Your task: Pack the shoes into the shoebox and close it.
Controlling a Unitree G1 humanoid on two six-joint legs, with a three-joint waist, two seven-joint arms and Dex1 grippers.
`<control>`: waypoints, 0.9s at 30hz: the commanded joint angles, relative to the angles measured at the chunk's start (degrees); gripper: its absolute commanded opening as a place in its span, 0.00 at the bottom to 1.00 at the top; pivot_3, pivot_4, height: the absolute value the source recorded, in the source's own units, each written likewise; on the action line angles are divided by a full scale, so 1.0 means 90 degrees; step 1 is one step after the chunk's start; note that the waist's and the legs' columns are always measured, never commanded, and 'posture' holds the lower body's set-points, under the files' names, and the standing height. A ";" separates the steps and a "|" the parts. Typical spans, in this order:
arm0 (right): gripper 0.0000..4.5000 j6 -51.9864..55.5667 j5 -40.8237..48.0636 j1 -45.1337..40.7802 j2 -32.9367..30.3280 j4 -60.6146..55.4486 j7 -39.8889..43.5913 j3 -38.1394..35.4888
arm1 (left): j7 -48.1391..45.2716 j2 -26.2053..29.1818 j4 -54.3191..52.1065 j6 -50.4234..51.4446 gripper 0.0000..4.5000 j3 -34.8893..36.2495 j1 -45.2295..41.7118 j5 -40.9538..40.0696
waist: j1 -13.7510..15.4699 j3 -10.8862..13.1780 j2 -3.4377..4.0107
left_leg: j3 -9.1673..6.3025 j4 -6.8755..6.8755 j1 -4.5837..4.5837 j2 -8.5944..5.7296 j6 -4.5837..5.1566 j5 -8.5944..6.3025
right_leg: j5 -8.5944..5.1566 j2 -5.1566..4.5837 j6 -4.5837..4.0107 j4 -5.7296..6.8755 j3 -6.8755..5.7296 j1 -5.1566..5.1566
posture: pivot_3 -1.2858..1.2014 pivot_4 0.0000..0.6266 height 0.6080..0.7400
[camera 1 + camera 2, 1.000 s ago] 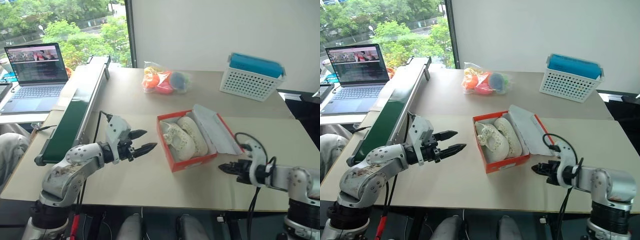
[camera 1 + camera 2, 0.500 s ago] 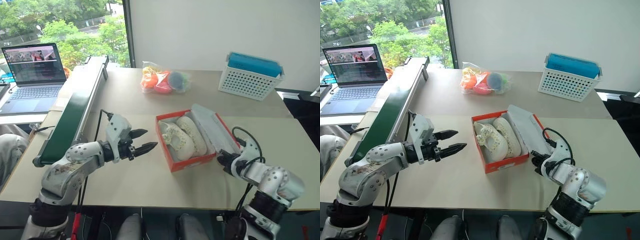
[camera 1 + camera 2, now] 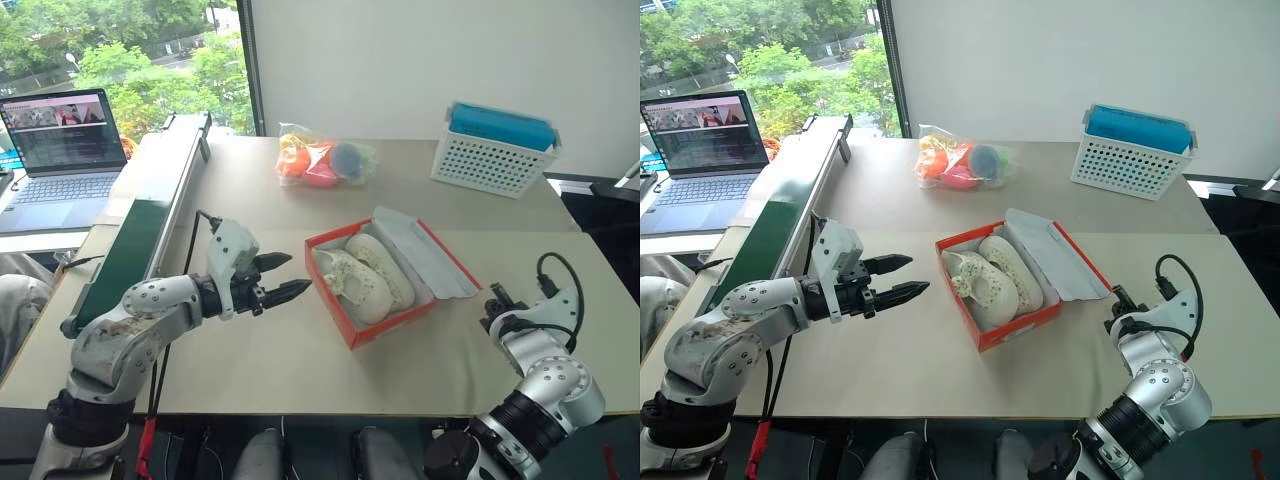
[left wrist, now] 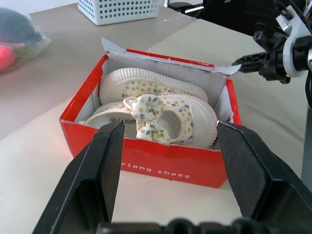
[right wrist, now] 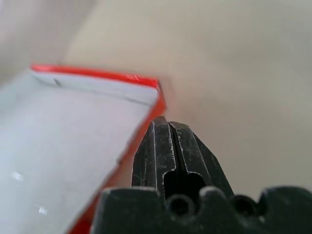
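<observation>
Right gripper (image 5: 168, 131): fingers pressed together, sitting beside the lid's (image 3: 425, 255) near right edge.
Left gripper (image 3: 281, 277): hovering spread left of the shoebox (image 3: 350, 318).
Shoes (image 3: 365, 276): lying inside.
Risk: closed fingertips may be skidding under the lid, shoving the box.

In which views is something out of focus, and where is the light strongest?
Right wrist view: the shoebox lid is blurred, the right gripper sharper. Left wrist view: the shoes are sharp. Eye views: brightest at the window.
</observation>
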 commanded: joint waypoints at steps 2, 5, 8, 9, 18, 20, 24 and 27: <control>0.01 -0.0328 0.1187 -0.0071 0.1004 0.0254 -0.0304 0.0065 | -0.0025 0.0117 -0.0192 0.0071 0.71 0.0162 -0.0222 -0.0139 | -0.0008 0.0004 0.0006 | 0.0000 0.0000 -0.0001 0.0000 0.0000 0.0000 | 0.0000 -0.0001 0.0000 0.0000 0.0001 0.0000 | 0.52 0.24 1.00; 0.01 -0.0226 0.1489 0.0112 0.0874 0.0486 -0.0621 0.0312 | -0.0038 0.0150 -0.0171 0.0115 0.71 0.0169 -0.0284 -0.0174 | -0.0004 0.0005 0.0008 | 0.0001 -0.0001 -0.0003 0.0000 0.0000 0.0000 | 0.0000 -0.0002 0.0000 -0.0001 0.0000 0.0000 | 0.52 0.24 1.00; 0.01 -0.0325 0.1621 0.0272 0.0745 0.0560 -0.0945 0.0486 | -0.0046 0.0186 -0.0166 0.0127 0.71 0.0174 -0.0297 -0.0204 | -0.0032 0.0005 0.0009 | 0.0001 -0.0001 -0.0003 0.0001 0.0000 0.0000 | 0.0000 -0.0001 0.0000 -0.0003 0.0001 0.0000 | 0.52 0.24 1.00; 0.01 -0.0337 0.1608 0.0338 0.0669 0.0571 -0.1058 0.0555 | -0.0033 0.0190 -0.0161 0.0135 0.71 0.0158 -0.0315 -0.0214 | -0.0042 0.0005 0.0009 | 0.0001 -0.0001 -0.0002 0.0001 0.0000 0.0000 | 0.0000 -0.0002 0.0000 -0.0003 0.0001 0.0000 | 0.52 0.24 1.00; 0.01 0.0175 0.1843 0.1081 0.0399 0.0277 -0.1533 0.1576 | 0.0002 0.0176 -0.0187 0.0198 0.71 0.0145 -0.0330 -0.0257 | -0.0079 0.0006 0.0009 | 0.0000 -0.0006 0.0000 0.0004 0.0000 0.0000 | -0.0002 0.0000 0.0002 -0.0007 0.0001 0.0003 | 0.52 0.24 1.00; 0.01 0.0366 0.1902 0.1176 0.0397 0.0235 -0.1634 0.1814 | 0.0005 0.0180 -0.0180 0.0200 0.71 0.0148 -0.0334 -0.0252 | -0.0110 0.0006 0.0009 | -0.0001 -0.0007 0.0002 0.0006 0.0000 0.0000 | -0.0002 0.0001 0.0002 -0.0007 0.0001 0.0004 | 0.52 0.24 1.00; 0.01 0.0488 0.2056 0.1255 0.0494 0.0188 -0.1777 0.2124 | 0.0014 0.0177 -0.0183 0.0203 0.71 0.0147 -0.0340 -0.0249 | -0.0157 0.0006 0.0009 | -0.0001 -0.0011 0.0006 0.0009 0.0000 0.0000 | -0.0002 0.0004 0.0001 -0.0006 0.0004 0.0004 | 0.52 0.24 1.00; 0.01 0.0678 0.2225 0.1277 0.0645 0.0113 -0.1851 0.2388 | 0.0023 0.0168 -0.0191 0.0212 0.71 0.0136 -0.0352 -0.0254 | -0.0169 0.0005 0.0009 | -0.0001 -0.0014 0.0008 0.0010 0.0000 0.0000 | -0.0003 0.0007 0.0000 -0.0007 0.0005 0.0004 | 0.52 0.24 1.00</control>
